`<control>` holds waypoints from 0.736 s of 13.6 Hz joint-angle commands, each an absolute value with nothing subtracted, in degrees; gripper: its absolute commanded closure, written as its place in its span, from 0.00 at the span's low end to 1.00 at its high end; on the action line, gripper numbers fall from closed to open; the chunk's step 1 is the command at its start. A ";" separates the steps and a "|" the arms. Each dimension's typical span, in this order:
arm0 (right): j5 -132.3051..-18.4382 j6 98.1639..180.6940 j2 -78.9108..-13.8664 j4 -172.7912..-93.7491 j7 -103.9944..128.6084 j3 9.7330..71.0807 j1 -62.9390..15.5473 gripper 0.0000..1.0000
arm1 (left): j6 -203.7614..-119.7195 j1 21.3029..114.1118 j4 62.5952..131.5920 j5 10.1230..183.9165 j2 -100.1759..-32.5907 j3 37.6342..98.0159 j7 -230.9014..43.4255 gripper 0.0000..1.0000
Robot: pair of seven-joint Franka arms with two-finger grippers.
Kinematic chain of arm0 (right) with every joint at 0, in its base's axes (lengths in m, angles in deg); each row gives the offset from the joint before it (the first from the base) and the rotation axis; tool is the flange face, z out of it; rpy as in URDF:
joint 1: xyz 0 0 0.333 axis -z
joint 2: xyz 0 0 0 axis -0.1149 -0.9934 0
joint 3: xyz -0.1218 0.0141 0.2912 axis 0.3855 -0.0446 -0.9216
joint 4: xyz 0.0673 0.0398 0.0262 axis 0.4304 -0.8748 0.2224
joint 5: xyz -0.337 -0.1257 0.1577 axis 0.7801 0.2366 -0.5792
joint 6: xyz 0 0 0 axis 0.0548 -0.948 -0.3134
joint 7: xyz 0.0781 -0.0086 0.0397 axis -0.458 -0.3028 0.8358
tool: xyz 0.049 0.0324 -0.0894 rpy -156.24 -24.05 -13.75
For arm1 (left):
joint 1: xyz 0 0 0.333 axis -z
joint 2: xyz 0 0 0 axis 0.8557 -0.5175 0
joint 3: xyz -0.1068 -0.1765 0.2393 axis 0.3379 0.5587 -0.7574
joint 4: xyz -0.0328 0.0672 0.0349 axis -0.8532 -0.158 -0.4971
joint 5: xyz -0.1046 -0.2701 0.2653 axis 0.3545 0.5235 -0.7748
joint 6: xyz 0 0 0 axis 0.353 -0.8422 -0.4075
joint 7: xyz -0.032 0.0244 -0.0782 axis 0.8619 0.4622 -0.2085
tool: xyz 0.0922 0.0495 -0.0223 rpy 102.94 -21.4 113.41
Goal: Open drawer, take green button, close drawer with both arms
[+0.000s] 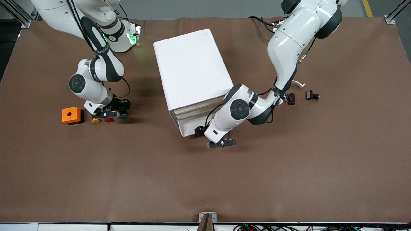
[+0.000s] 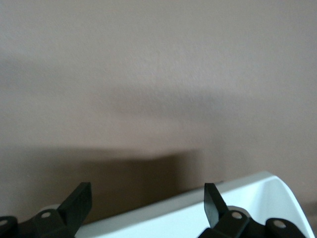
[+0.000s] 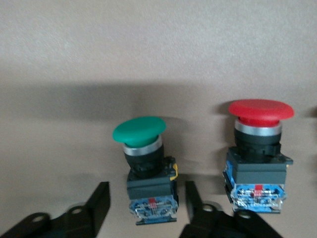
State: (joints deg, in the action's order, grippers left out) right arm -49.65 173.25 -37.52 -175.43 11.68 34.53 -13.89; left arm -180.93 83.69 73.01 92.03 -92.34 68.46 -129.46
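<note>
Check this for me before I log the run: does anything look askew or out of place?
Only the cabinet, which sits skewed to the table's edges. The green button lies on its side beside the red button between the right gripper's open jaws. The left gripper is moving, open, by the lowest drawer.

The small push button (image 3: pixel 144 163) with round green cap and black body lies on its side on the brown table, left of frame. The wide shallow white plastic drawer (image 1: pixel 192 126), lowest in its cabinet, sits centre frame, partly open.
</note>
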 commanded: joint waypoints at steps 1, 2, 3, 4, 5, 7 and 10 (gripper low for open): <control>-50.57 167.37 -37.78 -171.81 10.53 34.25 -13.54 0.00 | -178.18 84.41 72.97 93.30 -91.74 68.92 -129.21 0.00; -50.57 164.11 -37.60 -170.49 10.53 34.34 -13.45 0.00 | -177.48 84.41 72.97 93.56 -91.74 69.53 -129.12 0.00; -50.57 160.43 -37.34 -169.00 10.53 34.43 -13.28 0.00 | -176.51 84.32 72.97 93.74 -91.74 70.06 -129.04 0.00; -50.57 158.04 -36.21 -167.94 10.35 34.43 -13.28 0.00 | -175.63 84.32 72.97 93.74 -91.74 70.59 -129.04 0.00; -50.48 157.06 -34.80 -167.58 9.13 34.43 -13.54 0.00 | -174.67 84.32 72.88 93.74 -91.74 70.94 -129.04 0.00; -49.78 154.43 -32.95 -165.84 7.98 34.34 -13.89 0.00 | -174.04 83.97 72.97 94.18 -91.74 72.34 -129.04 0.00; -44.61 135.67 -32.86 -152.87 7.11 34.43 -13.81 0.00 | -173.60 83.71 72.88 96.46 -91.74 72.79 -128.86 0.00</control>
